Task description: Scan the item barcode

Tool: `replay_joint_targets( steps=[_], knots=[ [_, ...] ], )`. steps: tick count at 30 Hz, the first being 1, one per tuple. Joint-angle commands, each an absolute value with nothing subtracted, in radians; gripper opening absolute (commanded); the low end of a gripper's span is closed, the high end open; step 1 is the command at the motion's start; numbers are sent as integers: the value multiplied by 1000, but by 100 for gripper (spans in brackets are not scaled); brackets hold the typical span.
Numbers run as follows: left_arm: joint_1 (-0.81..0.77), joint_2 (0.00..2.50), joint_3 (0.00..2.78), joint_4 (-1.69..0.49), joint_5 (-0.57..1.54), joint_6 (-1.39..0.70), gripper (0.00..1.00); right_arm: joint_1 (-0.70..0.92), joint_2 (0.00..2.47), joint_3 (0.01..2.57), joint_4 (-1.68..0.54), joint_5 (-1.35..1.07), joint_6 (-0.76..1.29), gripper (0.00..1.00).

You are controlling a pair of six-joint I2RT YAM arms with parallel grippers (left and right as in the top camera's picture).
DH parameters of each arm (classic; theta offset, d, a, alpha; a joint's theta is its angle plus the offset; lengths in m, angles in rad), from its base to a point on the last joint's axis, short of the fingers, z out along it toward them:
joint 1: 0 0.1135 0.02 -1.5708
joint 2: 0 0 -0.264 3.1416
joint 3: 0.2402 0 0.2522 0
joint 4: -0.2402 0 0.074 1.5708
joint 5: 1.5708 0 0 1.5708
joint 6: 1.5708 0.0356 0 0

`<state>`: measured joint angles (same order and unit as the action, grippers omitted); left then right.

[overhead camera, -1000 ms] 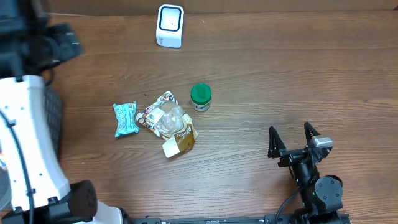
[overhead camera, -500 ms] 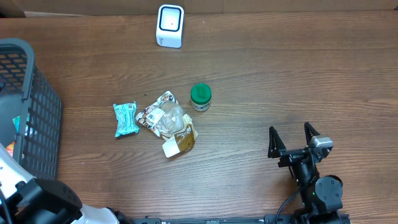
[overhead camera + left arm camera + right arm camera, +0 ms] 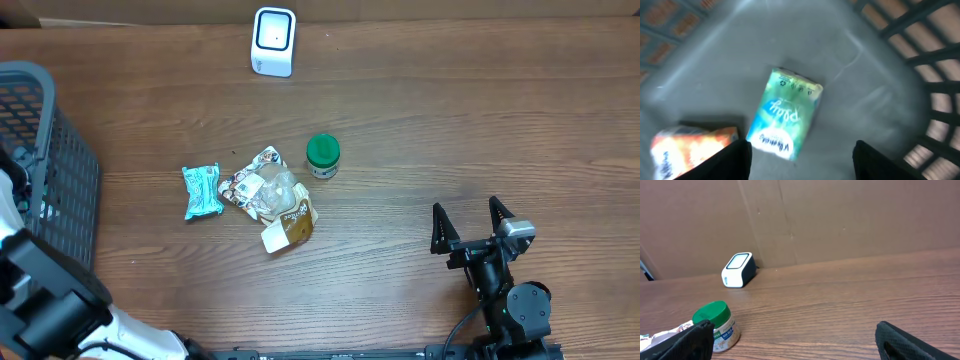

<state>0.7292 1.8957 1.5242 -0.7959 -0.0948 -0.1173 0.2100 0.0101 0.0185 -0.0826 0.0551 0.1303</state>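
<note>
Chiefly, we flag a grip risk inside the basket [image 3: 920, 60]. The green packet [image 3: 785, 112] lies flat on the basket floor, so the left fingers [image 3: 802, 155] could skid across the wrapper or close on nothing. The orange packet [image 3: 690, 150] sits just outside one finger and could be dragged along. The basket wall stands close beyond the other finger and could snag it. The blurred wrist view shows no barcode we can make out on the upward face, so a lift might present the wrong side to the scanner [image 3: 273, 41].

The left fingers stand apart with nothing between them. The green packet lies just ahead of them, roughly centred on the gap and untouched. The right fingers [image 3: 465, 210] are spread wide and empty, well above the surface [image 3: 450, 100]. The green-lidded jar [image 3: 323, 153] and the scanner lie well ahead of them and to their left.
</note>
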Motion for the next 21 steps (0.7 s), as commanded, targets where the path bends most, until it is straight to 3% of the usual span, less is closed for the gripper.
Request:
replay_joint_targets(
  steps=[1,9,15,16,17,21],
  knots=[
    [733,1974,1512,-780,-115,-72,65,215,3,8,-80,51,130,100],
    [733,2075,1512,-747,-114,-66,55,215,3,8,-80,51,130,100],
    [733,2090,1513,-743,-114,-67,27,215,3,8,-80,51,130,100],
    [733,2090,1514,-742,-114,-67,19,215,3,8,-80,51,130,100],
    [733,2090,1514,-737,-114,-67,4,215,3,8,-80,51,130,100],
    [733,2082,1545,-748,-83,-91,4,215,3,8,-80,51,130,100]
  ],
)
